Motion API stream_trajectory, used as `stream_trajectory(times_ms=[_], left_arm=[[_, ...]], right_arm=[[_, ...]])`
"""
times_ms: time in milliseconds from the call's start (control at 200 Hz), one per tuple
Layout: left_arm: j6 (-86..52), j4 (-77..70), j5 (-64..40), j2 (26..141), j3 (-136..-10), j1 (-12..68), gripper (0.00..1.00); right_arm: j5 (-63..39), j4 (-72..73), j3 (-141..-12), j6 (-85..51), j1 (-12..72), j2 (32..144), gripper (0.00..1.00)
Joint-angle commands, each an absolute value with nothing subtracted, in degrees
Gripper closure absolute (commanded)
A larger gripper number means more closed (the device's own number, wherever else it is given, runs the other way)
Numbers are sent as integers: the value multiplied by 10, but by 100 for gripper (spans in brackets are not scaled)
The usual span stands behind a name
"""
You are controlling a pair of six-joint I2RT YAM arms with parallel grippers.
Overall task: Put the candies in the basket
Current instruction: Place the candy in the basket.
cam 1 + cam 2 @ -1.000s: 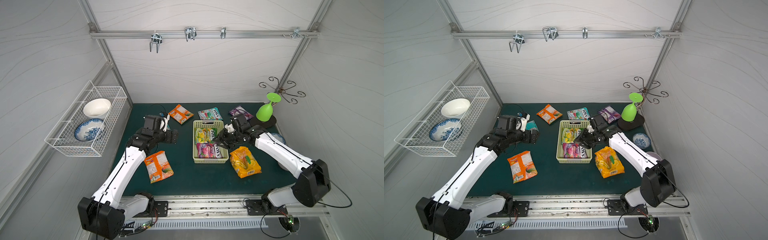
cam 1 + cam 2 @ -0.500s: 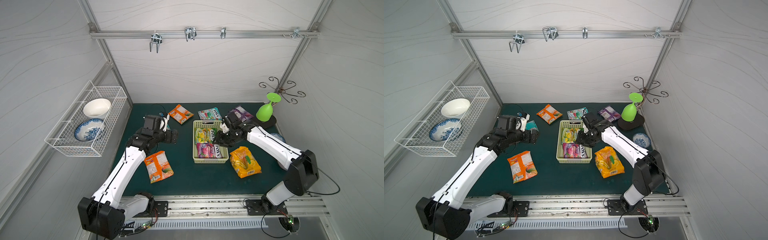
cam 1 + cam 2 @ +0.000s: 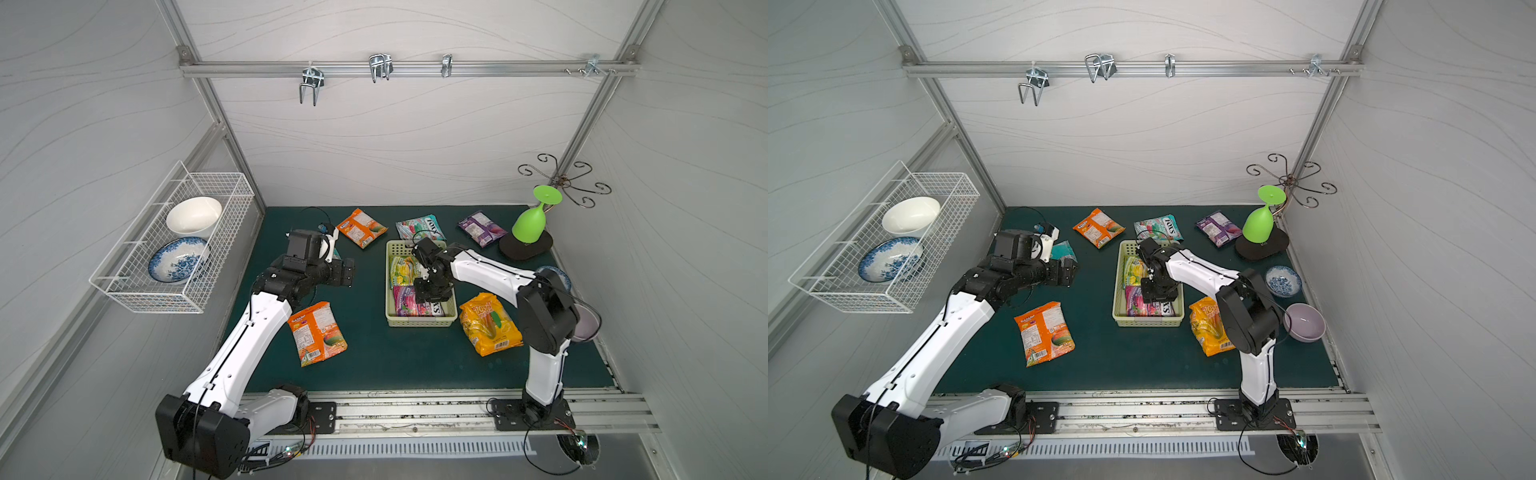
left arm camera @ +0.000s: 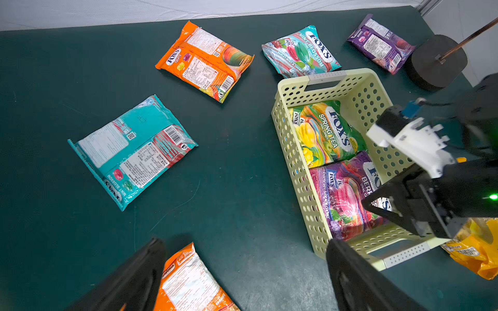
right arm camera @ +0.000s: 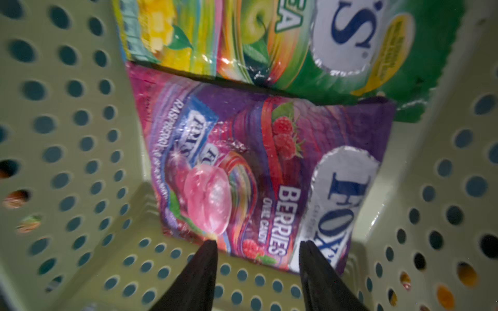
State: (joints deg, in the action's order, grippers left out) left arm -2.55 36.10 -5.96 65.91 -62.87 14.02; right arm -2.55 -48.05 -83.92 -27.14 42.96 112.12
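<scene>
The pale green basket (image 3: 422, 321) sat mid-tabletop (image 3: 374, 357), holding two candies: a Spring Tea packet (image 4: 326, 132) and a Berries packet (image 5: 242, 172). The right arm bent over it, wrist down. The right hand (image 5: 258, 243) was partly open just above the Berries packet, gripping nothing. Six candies lay outside: two orange packets (image 3: 361, 227) (image 3: 318, 332), two teal packets (image 3: 420, 227) (image 4: 132, 150), one purple packet (image 3: 480, 227) and one yellow-orange bag (image 3: 490, 324). The left arm reached forward, the left hand (image 4: 242, 243) spread wide and empty.
</scene>
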Motion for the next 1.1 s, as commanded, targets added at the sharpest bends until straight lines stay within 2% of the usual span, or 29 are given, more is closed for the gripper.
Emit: stream_trajectory(times_ms=[0,265,640,890,1096], left_arm=[[-24,352,-65,663,-651,142,3],[-21,354,-60,667,-650,141,2],[-22,344,-52,673,-646,143,2],[-22,344,-45,674,-648,142,2],[-23,354,-48,679,-657,142,2]], right_arm=[[-29,-496,-859,-251,450,1168,48],[-41,-523,-885,-254,480,1186,49],[10,-563,-934,-241,457,1114,49],[15,-562,-994,-220,431,1186,49],[-11,-547,-982,-224,436,1238,50]])
